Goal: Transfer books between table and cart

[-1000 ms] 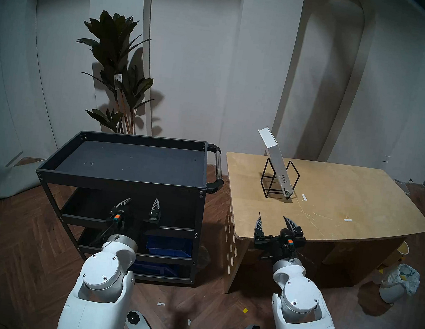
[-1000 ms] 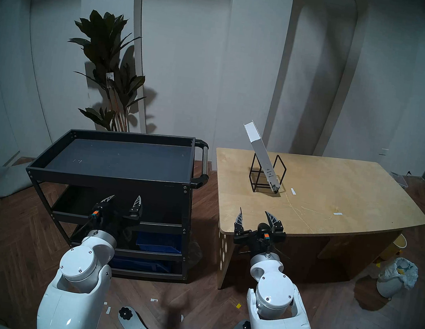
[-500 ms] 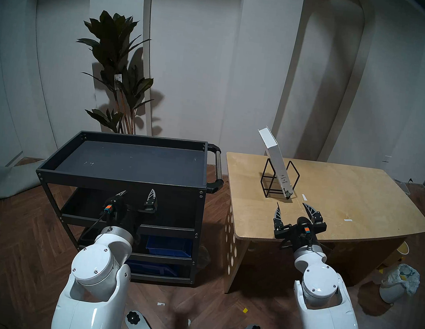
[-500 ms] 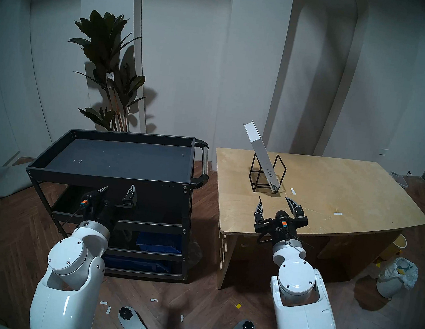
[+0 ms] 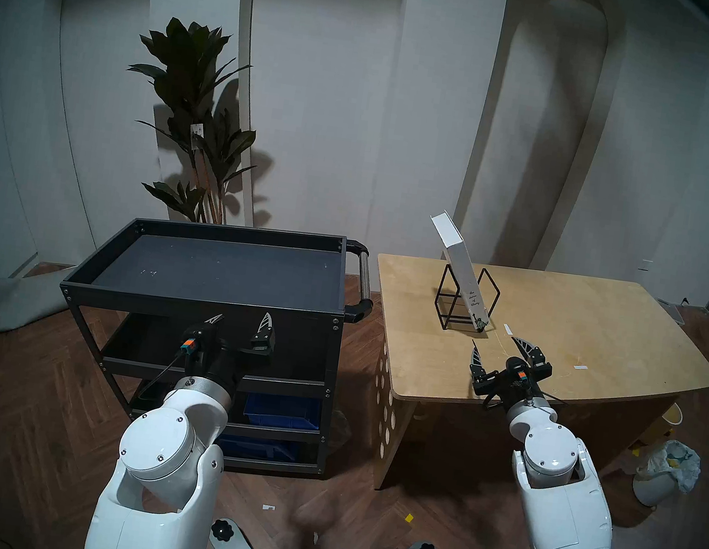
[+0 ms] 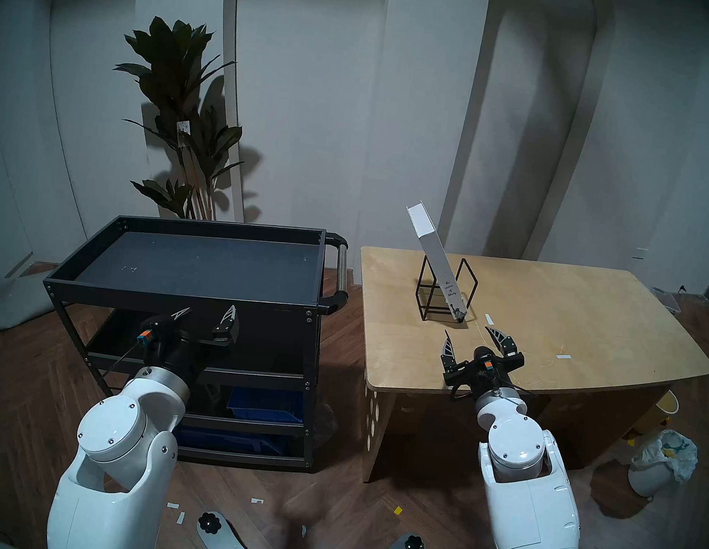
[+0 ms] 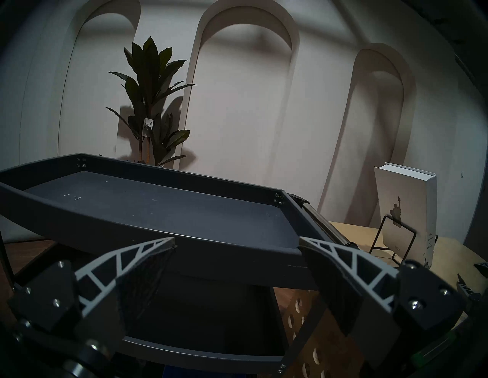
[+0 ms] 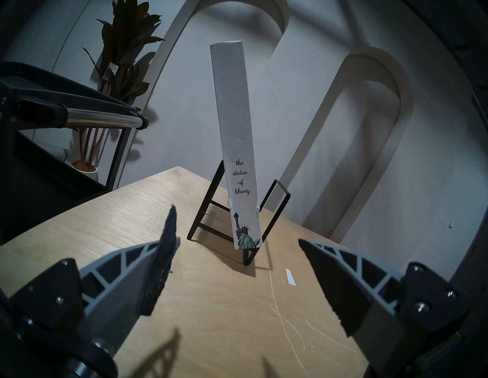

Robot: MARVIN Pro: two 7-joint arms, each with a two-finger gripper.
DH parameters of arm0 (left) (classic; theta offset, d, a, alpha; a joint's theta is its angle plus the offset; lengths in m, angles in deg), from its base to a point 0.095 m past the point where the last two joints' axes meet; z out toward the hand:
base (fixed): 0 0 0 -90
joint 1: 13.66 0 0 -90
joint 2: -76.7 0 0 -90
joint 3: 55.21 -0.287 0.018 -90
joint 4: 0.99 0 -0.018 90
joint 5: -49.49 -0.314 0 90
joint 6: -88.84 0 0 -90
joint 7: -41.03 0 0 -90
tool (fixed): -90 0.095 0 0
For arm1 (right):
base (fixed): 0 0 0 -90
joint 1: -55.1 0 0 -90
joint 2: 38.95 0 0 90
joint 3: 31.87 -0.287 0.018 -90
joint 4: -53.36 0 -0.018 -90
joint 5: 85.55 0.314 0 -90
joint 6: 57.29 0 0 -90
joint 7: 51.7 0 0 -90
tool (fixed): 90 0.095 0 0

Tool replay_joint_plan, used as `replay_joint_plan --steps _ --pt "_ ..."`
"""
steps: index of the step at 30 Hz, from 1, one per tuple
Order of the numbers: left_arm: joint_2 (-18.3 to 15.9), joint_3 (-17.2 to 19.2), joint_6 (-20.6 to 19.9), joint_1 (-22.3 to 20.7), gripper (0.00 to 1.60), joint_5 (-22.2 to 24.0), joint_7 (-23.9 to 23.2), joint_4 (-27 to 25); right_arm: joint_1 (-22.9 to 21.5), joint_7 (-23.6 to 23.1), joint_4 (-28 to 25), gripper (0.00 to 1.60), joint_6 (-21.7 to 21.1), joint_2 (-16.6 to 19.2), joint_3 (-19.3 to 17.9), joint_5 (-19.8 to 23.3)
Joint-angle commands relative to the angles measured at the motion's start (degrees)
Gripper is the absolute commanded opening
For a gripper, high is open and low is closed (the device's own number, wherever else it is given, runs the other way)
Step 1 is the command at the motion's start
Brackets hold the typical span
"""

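- Step in hand, by the look of it: approach for pickup. Nothing gripped yet.
- White book (image 5: 462,277) on the table (image 5: 604,340), slotted in a black wire rack (image 5: 466,302), leaning left, top well above the rack wire. Spine toward the robot, reads "the statue of liberty" in the right wrist view (image 8: 241,147).
- Right gripper (image 5: 498,353) over the table's near edge, just short of the rack, jaws spread wide, empty. Book spine roughly centred between the fingers in the wrist view.
- Left gripper (image 5: 243,323) in front of the cart (image 5: 205,299), near its top front rail, jaws apart, empty.
- Cart top tray bare apart from small pale specks; blue bins (image 5: 281,410) on a lower shelf.
- Next move likely: advance right gripper to the spine above the rack wire, close across the book's thickness, then lift up clear of the rack before swinging left to the cart.
- Risks: book thin and tilted, could pivot in the grip; rack light, may drag along if the book snags the wire.
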Motion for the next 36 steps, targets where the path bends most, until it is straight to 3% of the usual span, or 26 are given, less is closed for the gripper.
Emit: replay_joint_plan --steps 1,13,14,36 --pt "-0.62 -1.32 1.01 -0.03 1.60 -0.47 0.74 -2.25 -6.40 -1.33 3.06 1.60 2.50 2.37 -0.10 1.29" --pt "-1.31 -2.70 1.79 0.31 1.60 -0.66 3.22 -2.48 -11.69 -1.74 8.50 1.60 3.53 2.16 2.27 1.73" --pt "-1.39 -2.86 1.84 0.27 1.60 -0.68 3.53 -2.47 -13.74 -1.97 10.43 1.60 3.74 1.89 2.83 1.50" --pt "-1.46 -2.81 2.36 0.13 1.60 0.43 6.35 -5.57 -24.44 0.10 22.99 1.60 4.27 1.22 7.41 -3.13"
